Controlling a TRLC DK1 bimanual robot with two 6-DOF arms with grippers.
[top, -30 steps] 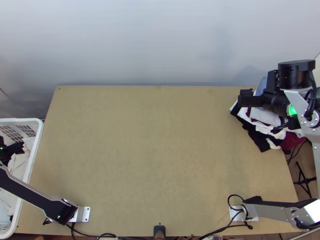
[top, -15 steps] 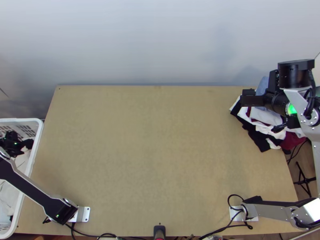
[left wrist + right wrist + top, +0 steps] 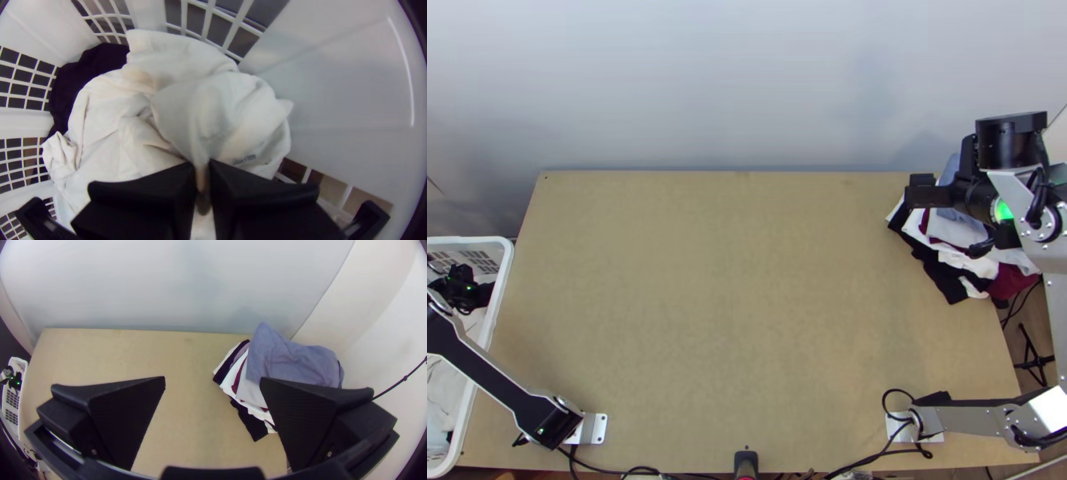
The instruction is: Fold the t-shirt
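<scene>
Basket of white plastic (image 3: 503,280), lower left in the top view, contains dark purple fabric (image 3: 89,66) and bunched white cloth (image 3: 213,111), pinched by the almost-closed left gripper (image 3: 485,294). Upper right, the wide-open, empty right gripper (image 3: 913,189) overlaps heaped clothes (image 3: 943,280) on the light wooden table (image 3: 747,320), below a pale wall (image 3: 747,80). I can't tell the white cloth's long axis.

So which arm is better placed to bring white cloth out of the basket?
Left, I'd say: the left gripper pinches white cloth inside the basket, while the right gripper is open by the clothes pile.
</scene>
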